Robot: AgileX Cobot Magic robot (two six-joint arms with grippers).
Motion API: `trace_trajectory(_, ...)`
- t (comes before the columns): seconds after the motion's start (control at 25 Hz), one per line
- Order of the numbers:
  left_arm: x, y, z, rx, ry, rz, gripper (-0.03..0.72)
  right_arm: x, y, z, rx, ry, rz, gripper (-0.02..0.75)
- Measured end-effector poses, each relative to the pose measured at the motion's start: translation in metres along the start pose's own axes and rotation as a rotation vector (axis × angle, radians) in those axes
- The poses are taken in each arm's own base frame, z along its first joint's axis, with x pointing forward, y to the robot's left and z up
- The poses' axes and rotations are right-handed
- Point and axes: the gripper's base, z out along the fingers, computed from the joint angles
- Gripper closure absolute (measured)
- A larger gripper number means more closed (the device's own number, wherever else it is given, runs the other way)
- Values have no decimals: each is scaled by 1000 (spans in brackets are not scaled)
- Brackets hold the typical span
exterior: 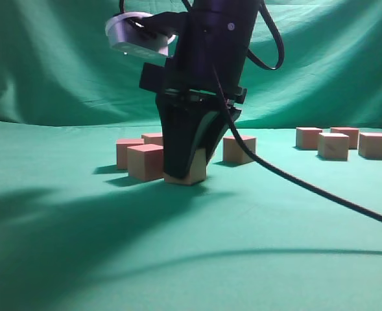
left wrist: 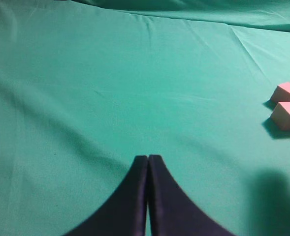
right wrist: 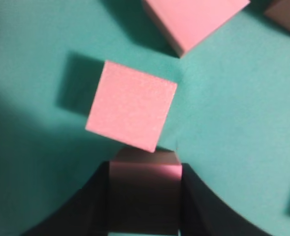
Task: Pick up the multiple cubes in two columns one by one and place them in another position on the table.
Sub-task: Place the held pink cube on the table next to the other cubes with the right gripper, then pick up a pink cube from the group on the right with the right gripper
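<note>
- Exterior view: the right gripper [exterior: 185,173] stands upright at frame centre on the green cloth [exterior: 191,253], its dark fingers clamped on a wooden cube [exterior: 194,170] that rests on the cloth.
- Four more cubes, one being the near left cube [exterior: 145,161], cluster around it; four others [exterior: 336,142] sit at right, well apart.
- Right wrist view: the held cube [right wrist: 144,196] fills the gap between the fingers, a pink-topped neighbour [right wrist: 132,105] just above it in frame.
- Left wrist view: the left gripper [left wrist: 148,160] shows fingertips pressed together, empty, two cubes [left wrist: 287,105] at far right.
</note>
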Motion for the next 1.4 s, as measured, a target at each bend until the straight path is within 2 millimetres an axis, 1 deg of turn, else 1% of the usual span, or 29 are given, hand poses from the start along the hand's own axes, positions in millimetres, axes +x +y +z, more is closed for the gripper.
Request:
trace_trajectory(0.04, 0, 0, 0, 0, 0, 0, 688, 0, 0, 0, -3, 4, 1, 480)
trace_trajectory(0.2, 0, 0, 0, 0, 0, 0, 688, 3, 2, 0, -22, 33, 1, 281)
trace_trajectory(0.28, 0, 0, 0, 0, 0, 0, 688, 1, 3, -6, -36, 53, 9, 167)
trace_trajectory(0.36, 0, 0, 0, 0, 0, 0, 688, -6, 1, -20, -33, 66, 16, 94)
trace_trajectory(0.52, 0, 0, 0, 0, 0, 0, 688, -22, -4, -57, 12, 97, 39, 94)
trace_trajectory(0.64, 0, 0, 0, 0, 0, 0, 688, -33, -12, -85, 123, 51, 98, 94)
trace_trajectory(0.68, 0, 0, 0, 0, 0, 0, 688, -35, -14, -95, 154, 32, 114, 94)
trace_trajectory(0.72, 0, 0, 0, 0, 0, 0, 688, -34, -15, -101, 183, 27, 120, 137)
trace_trajectory(0.84, 0, 0, 0, 0, 0, 0, 688, -31, -17, -120, 255, 16, 155, 143)
trace_trajectory(0.88, 0, 0, 0, 0, 0, 0, 688, -29, -18, -126, 272, 8, 182, 186)
trace_trajectory(1.0, 0, 0, 0, 0, 0, 0, 688, -19, -27, -149, 303, -43, 290, 191)
trace_trajectory(1.12, 0, 0, 0, 0, 0, 0, 688, 8, -50, -174, 343, -80, 445, 191)
trace_trajectory(1.2, 0, 0, 0, 0, 0, 0, 688, 32, -67, -178, 356, -62, 569, 191)
trace_trajectory(1.24, 0, 0, 0, 0, 0, 0, 688, 45, -77, -177, 360, -45, 638, 191)
trace_trajectory(1.32, 0, 0, 0, 0, 0, 0, 688, 68, -94, -169, 361, -3, 756, 191)
trace_trajectory(1.4, 0, 0, 0, 0, 0, 0, 688, 86, -104, -157, 332, 45, 838, 191)
